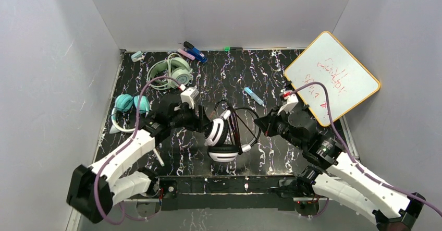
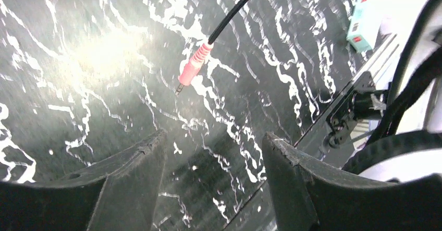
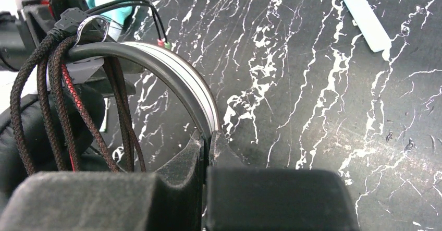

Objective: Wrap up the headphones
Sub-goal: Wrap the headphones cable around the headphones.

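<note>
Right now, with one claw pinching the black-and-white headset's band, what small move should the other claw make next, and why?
Probably ease the left gripper forward onto the pink plug and close. Its jaws stand open and empty, the plug is free just ahead, and the right gripper pins the headband.

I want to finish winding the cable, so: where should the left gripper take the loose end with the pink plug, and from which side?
Grip the pink plug on its sleeve: thicker and stiffer than the thin black cable. It slants just ahead of the open left gripper, so probably advance straight, one finger on each side, across its length.
</note>
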`<action>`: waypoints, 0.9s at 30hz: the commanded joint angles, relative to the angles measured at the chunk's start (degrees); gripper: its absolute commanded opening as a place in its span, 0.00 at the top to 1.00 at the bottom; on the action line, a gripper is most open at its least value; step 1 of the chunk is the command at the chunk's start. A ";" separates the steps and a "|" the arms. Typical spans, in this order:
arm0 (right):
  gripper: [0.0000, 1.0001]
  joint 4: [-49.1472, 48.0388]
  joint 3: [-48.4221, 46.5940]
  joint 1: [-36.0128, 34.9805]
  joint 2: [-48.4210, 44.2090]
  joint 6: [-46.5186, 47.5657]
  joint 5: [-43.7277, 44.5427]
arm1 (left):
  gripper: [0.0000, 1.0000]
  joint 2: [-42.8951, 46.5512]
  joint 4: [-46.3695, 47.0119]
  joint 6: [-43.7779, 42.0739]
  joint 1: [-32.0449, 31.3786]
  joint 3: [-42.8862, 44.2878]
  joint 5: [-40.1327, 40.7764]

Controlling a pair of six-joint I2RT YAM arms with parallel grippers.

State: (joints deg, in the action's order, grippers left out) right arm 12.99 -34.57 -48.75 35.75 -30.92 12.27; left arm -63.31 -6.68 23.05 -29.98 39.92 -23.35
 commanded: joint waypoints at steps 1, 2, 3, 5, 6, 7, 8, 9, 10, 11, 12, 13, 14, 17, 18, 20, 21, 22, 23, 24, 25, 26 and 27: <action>0.99 1.40 -12.88 0.05 2.09 -7.21 0.51 | 0.34 7.79 11.54 -2.59 0.25 -5.81 -0.27; 0.99 3.15 -15.53 0.04 2.94 -8.07 0.64 | 0.33 9.62 14.09 -2.78 0.20 -7.21 0.09; 0.99 4.88 -17.91 0.05 3.92 -9.06 1.00 | 0.32 11.27 16.50 -2.89 0.12 -8.61 0.58; 0.99 8.66 -23.27 0.02 5.85 -11.02 2.18 | 0.26 14.47 21.08 -3.19 0.09 -11.31 1.33; 0.99 10.67 -25.80 -0.01 6.88 -12.14 3.06 | 0.22 15.75 22.73 -3.10 0.03 -12.38 2.29; 0.99 12.57 -28.34 0.00 7.83 -13.08 3.77 | 0.19 16.84 24.15 -2.26 0.03 -13.21 3.66; 0.99 14.22 -30.47 0.02 8.71 -13.93 4.42 | 0.18 17.58 25.46 -1.32 0.08 -13.75 4.34; 0.99 16.21 -32.78 0.00 9.66 -15.08 5.28 | 0.16 17.82 26.79 -0.50 0.02 -14.10 4.20; 0.99 16.94 -34.73 0.03 10.39 -15.56 5.50 | 0.16 17.68 28.03 0.51 0.01 -14.09 3.77; 0.99 17.78 -36.86 0.05 11.07 -15.81 5.55 | 0.15 17.28 29.26 2.63 0.01 -13.78 3.45; 0.99 18.48 -38.50 0.03 11.83 -16.40 5.71 | 0.04 16.66 29.57 3.85 0.01 -13.36 3.32; 0.99 19.26 -40.12 -0.02 12.52 -16.92 5.97 | 0.02 15.93 29.97 6.43 0.01 -12.92 3.54; 0.99 19.87 -41.65 -0.02 13.41 -17.22 5.87 | 0.02 14.99 30.02 8.78 0.01 -12.45 4.28; 0.99 22.48 -46.47 0.05 16.52 -19.21 6.15 | 0.02 11.66 32.78 13.45 0.08 -11.45 4.89; 0.99 23.08 -47.74 -0.01 17.23 -20.10 6.24 | 0.02 11.05 35.41 12.17 0.09 -11.15 2.71; 0.99 24.24 -49.86 0.01 18.48 -22.24 6.84 | 0.02 10.80 40.66 12.77 0.01 -11.63 2.02; 0.99 24.38 -50.50 -0.01 18.90 -22.82 6.89 | 0.01 10.94 43.56 13.77 0.01 -12.36 2.89; 0.99 24.17 -51.00 -0.03 19.29 -23.13 6.77 | 0.02 11.15 46.51 14.44 0.01 -13.01 3.67; 0.99 24.00 -51.39 -0.03 19.57 -23.61 6.53 | 0.02 11.31 49.72 15.07 0.01 -13.71 4.30; 0.99 23.72 -51.61 -0.03 19.74 -23.88 6.21 | 0.03 11.36 52.58 15.94 0.01 -14.22 4.91; 0.99 23.20 -51.88 0.02 19.98 -24.15 5.86 | 0.04 11.12 55.89 16.78 -0.07 -14.88 5.23; 0.99 22.90 -52.04 -0.02 20.20 -24.37 5.55 | 0.05 10.80 58.89 17.35 -0.15 -15.29 5.26; 0.99 22.67 -52.29 -0.03 20.51 -24.47 5.30 | 0.05 10.35 61.08 17.47 -0.35 -15.40 5.26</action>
State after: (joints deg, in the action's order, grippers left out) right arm 42.04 -82.26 -48.75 56.75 -49.95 18.09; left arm -53.12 39.07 37.67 -30.00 25.80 -19.64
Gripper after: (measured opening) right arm 0.052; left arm 0.960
